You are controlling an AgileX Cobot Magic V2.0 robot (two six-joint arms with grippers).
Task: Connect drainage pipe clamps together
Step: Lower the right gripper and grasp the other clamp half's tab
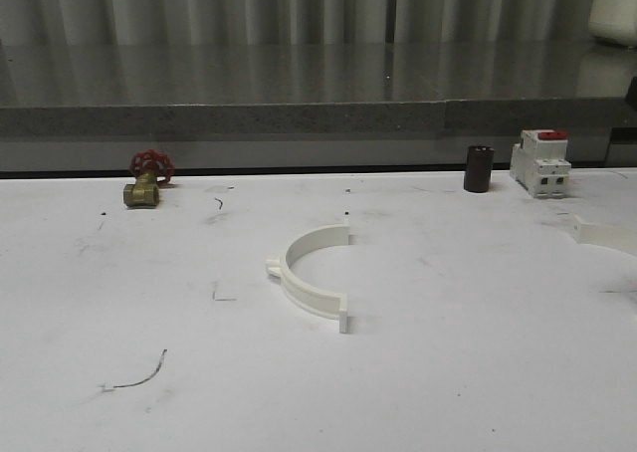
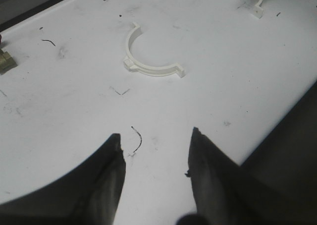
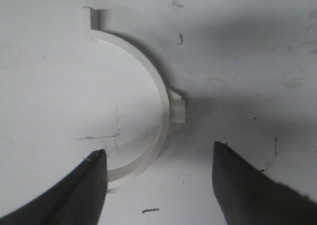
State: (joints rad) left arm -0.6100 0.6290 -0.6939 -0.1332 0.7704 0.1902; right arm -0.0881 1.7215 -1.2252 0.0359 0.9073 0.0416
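One white half-ring drainage pipe clamp [image 1: 309, 273] lies flat in the middle of the white table, nub to the left and open side to the right. Part of a second clamp [image 1: 602, 235] shows at the right edge. In the left wrist view my left gripper [image 2: 156, 138] is open over bare table, well short of the middle clamp [image 2: 148, 66], with the other clamp [image 2: 256, 2] farther off. My right gripper [image 3: 159, 149] is open just above a clamp half [image 3: 148, 106]. One end of that arc lies beside a fingertip [image 3: 99, 160], and the nub [image 3: 177, 108] is clear.
A brass valve with a red handwheel [image 1: 146, 181] stands at the back left. A black cylinder [image 1: 479, 168] and a white circuit breaker with a red top [image 1: 540, 161] stand at the back right. A grey ledge [image 1: 299, 113] runs behind the table. The table edge [image 2: 292, 150] drops off beside my left gripper.
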